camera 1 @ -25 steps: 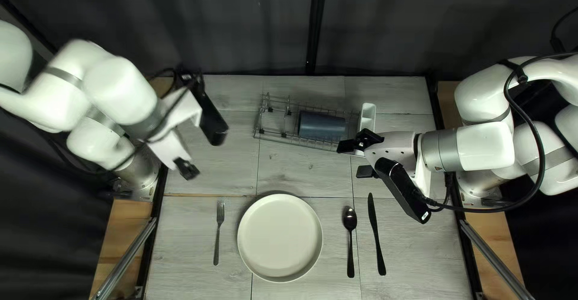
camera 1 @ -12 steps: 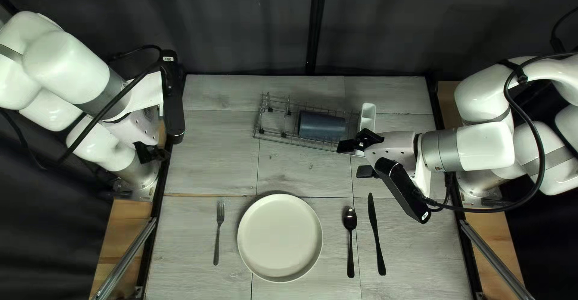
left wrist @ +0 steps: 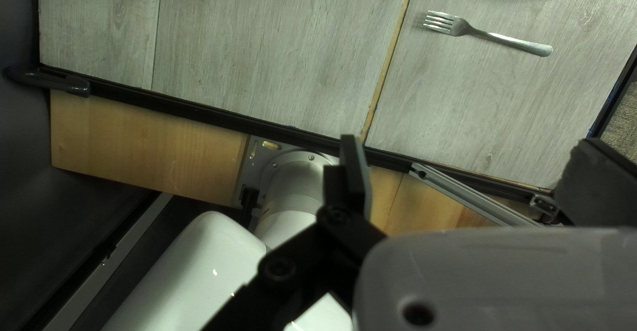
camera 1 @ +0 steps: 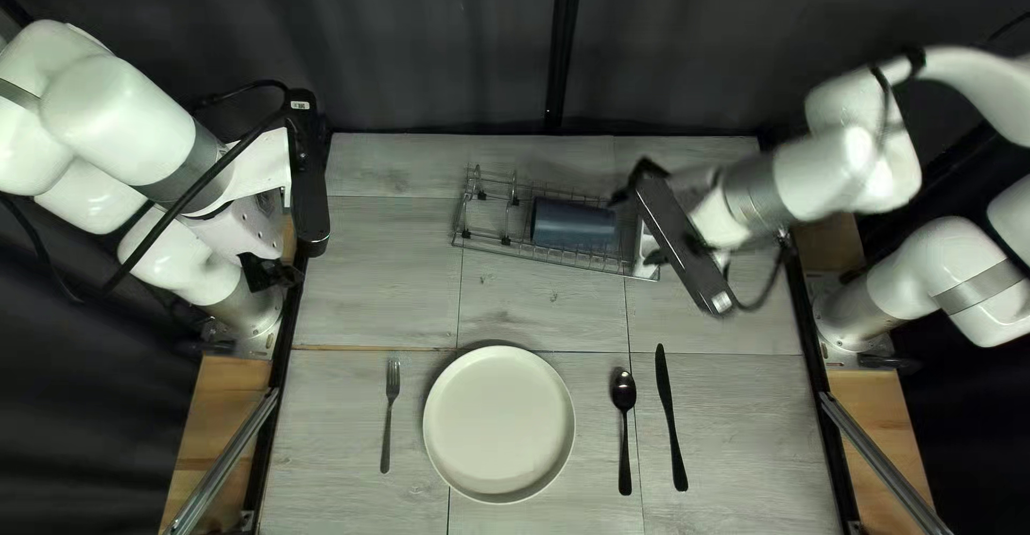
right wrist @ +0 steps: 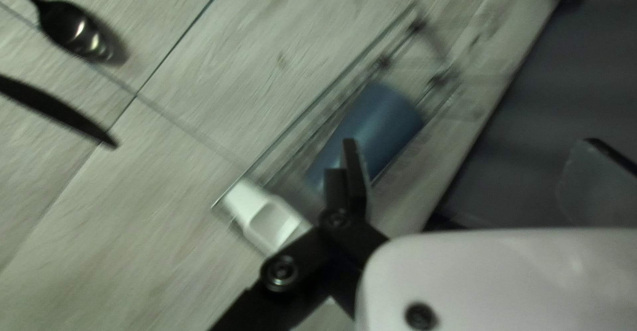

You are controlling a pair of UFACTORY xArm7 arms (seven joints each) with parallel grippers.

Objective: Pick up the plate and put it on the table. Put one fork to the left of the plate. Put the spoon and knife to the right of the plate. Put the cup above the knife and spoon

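While the left gripper [left wrist: 472, 146] hangs empty by the table's [camera 1: 751, 417] left edge, fingers wide, the place setting is mostly laid. Fork [camera 1: 390, 415] next: flat, tines toward the far edge, left of the plate and apart from it; that part done. Plate [camera 1: 499, 424] upright, a little left of midway between the side edges, toward the near edge; done. Wire rack [camera 1: 515, 247] lies beyond it, nearer the far edge. Cup [camera 1: 574, 224], the one piece left, on its side in the rack's right half, close to the white holder [right wrist: 269, 221] at the rack's right end. Spoon [camera 1: 623, 428] flat on the near half, right of the plate, bowl toward the far edge; done. Right gripper [right wrist: 472, 148] over the rack's right end, fingers wide, nothing held; its arm blurred, so probably moving. Knife [camera 1: 672, 417] furthest toward the right edge, beside the spoon, roughly parallel; done.

Judgement: final stage, likely the reach for the cup. It needs a grip across the barrel, a lift clear of the wires, a turn upright, then setting down on the far side of spoon and knife. Risk: a finger catching rack or holder and dragging both.
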